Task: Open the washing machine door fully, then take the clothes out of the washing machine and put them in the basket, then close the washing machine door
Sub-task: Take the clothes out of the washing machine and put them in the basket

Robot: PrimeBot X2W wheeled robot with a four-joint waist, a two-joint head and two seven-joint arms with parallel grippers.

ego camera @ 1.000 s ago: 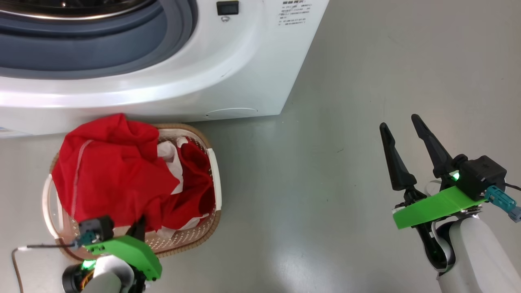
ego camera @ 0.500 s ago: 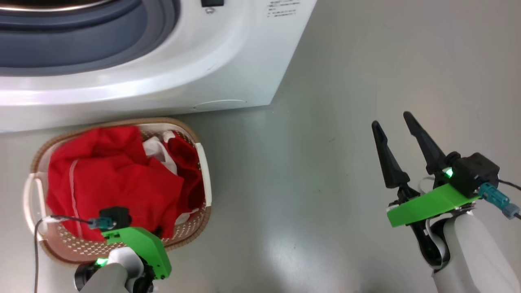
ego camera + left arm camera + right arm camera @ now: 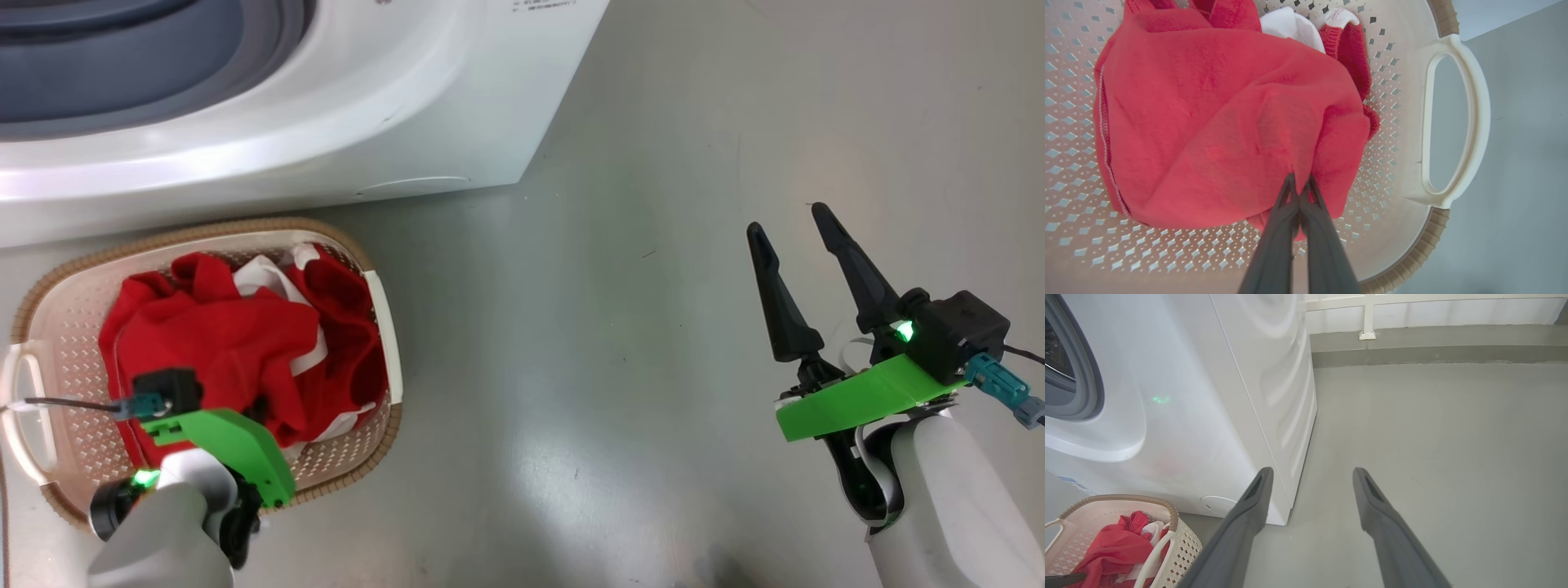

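Left gripper (image 3: 1299, 182): fingers pinched together on a fold of the red clothes (image 3: 1208, 122), which lie heaped just beyond its tips inside the basket (image 3: 1455, 122). Right gripper (image 3: 788, 222): fingers spread wide, holding nothing, above the floor (image 3: 653, 327); the washing machine (image 3: 326, 122) stands ahead to its left.

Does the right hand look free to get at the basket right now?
Probably yes: the right hand is open and empty, with just floor between it and the basket. The left hand, shut on the clothes, crowds the inside.
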